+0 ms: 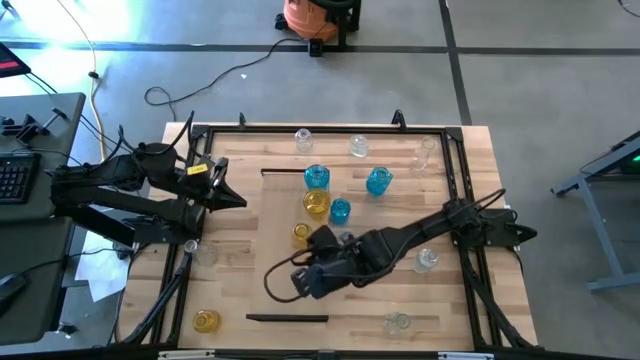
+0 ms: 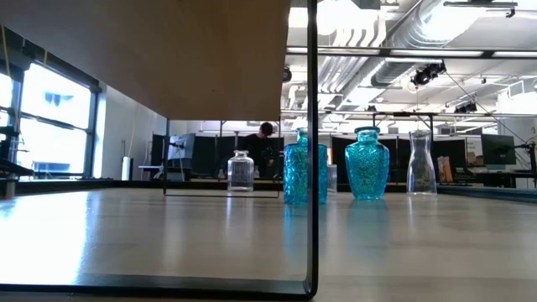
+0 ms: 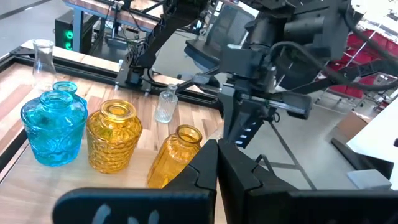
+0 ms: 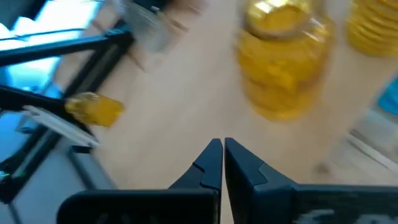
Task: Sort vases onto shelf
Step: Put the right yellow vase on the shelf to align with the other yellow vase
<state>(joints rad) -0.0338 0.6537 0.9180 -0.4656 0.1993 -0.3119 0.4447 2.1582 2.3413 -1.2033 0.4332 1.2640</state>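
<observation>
Currently both grippers empty, jaws together, vases only partly sorted.
We see the right gripper [image 1: 318, 240] beside a yellow vase [image 1: 301, 234] on the shelf [image 1: 285, 200], probably lining up; left gripper [image 1: 238, 200] waits at the shelf's edge.

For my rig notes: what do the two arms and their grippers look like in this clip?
Both arms are matte black and jointed. The left arm carries a yellow label near its wrist; the right arm trails a looping black cable. The left gripper and right gripper have angular black, tapered fingers.
</observation>
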